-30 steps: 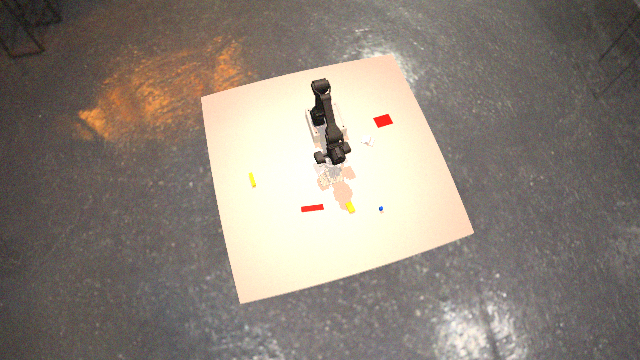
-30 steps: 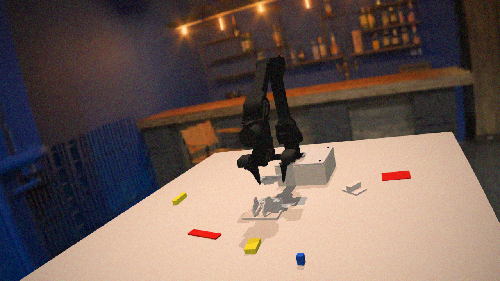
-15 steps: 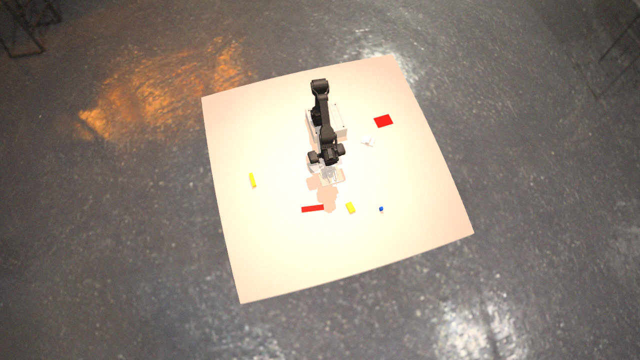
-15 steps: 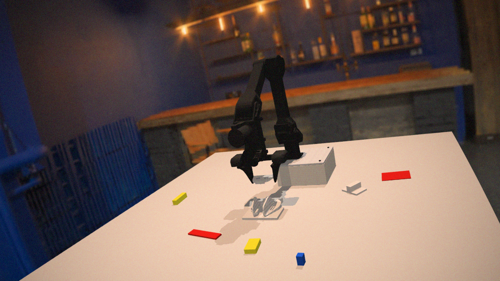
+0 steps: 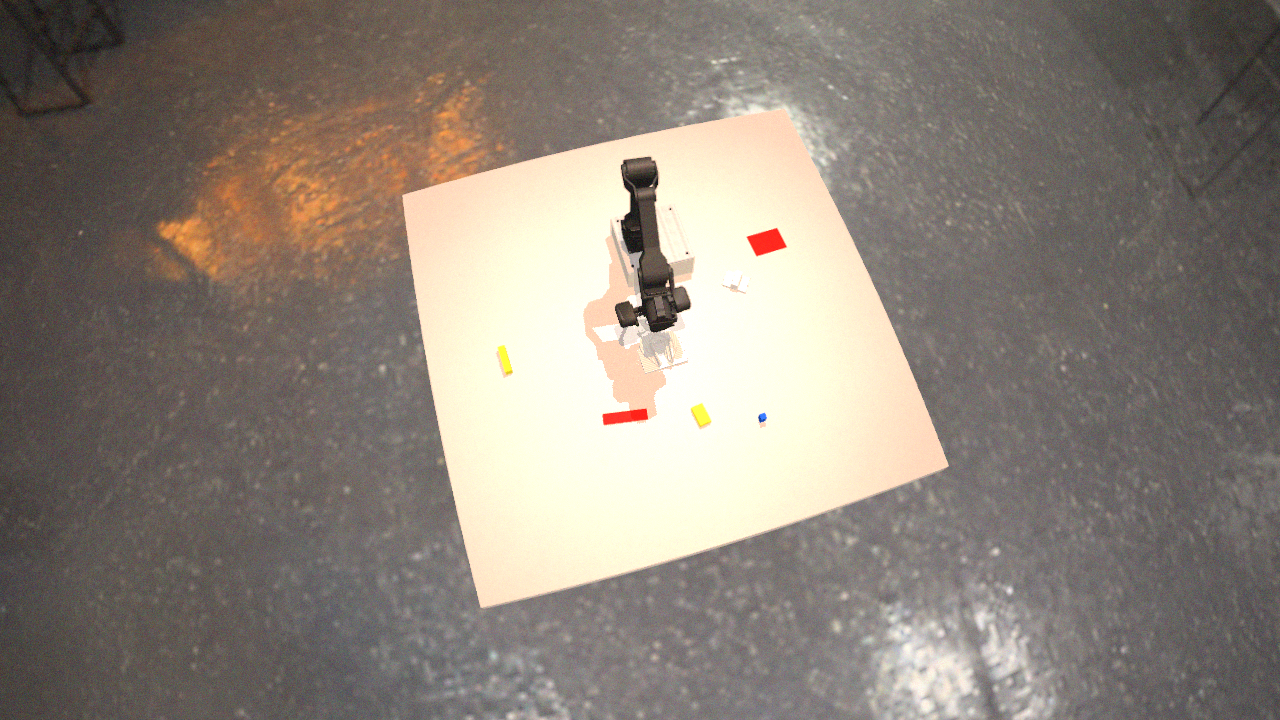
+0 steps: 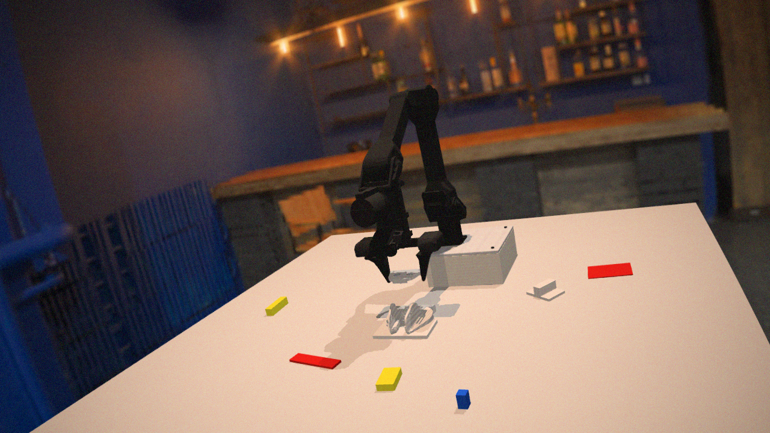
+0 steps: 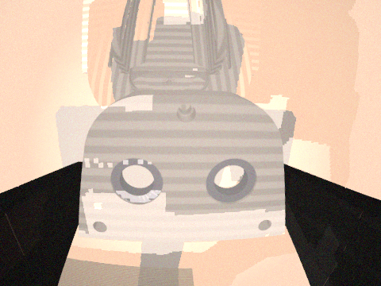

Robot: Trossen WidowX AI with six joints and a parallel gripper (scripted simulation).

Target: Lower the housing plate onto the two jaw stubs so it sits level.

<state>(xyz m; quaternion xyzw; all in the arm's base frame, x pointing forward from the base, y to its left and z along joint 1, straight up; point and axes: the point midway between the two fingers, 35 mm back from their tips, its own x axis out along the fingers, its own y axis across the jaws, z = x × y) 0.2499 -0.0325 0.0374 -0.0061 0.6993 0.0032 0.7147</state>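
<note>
The housing plate (image 7: pixel 182 139) (image 6: pixel 405 276) is grey-white, with a rounded far edge and two large round holes. My gripper (image 7: pixel 182 175) (image 6: pixel 406 279) is shut on its two side edges and holds it roughly level above the table. The base plate (image 6: pixel 379 334) lies on the table. Its left jaw (image 6: pixel 395 319) (image 7: pixel 126 44) and right jaw (image 6: pixel 418 317) (image 7: pixel 220 44) stand side by side, beyond the held plate in the wrist view. A clear height gap shows between the held plate and the jaws in the exterior view. The stubs are not clear.
The arm's white base box (image 5: pixel 677 234) (image 6: pixel 465 269) stands behind. A small white holder (image 5: pixel 735 282) (image 6: pixel 548 288) and a red square (image 5: pixel 767 241) (image 6: pixel 610 270) lie right. A red strip (image 6: pixel 314 361), yellow blocks (image 6: pixel 388 379) (image 6: pixel 277 307) and a blue block (image 6: pixel 462 399) lie around.
</note>
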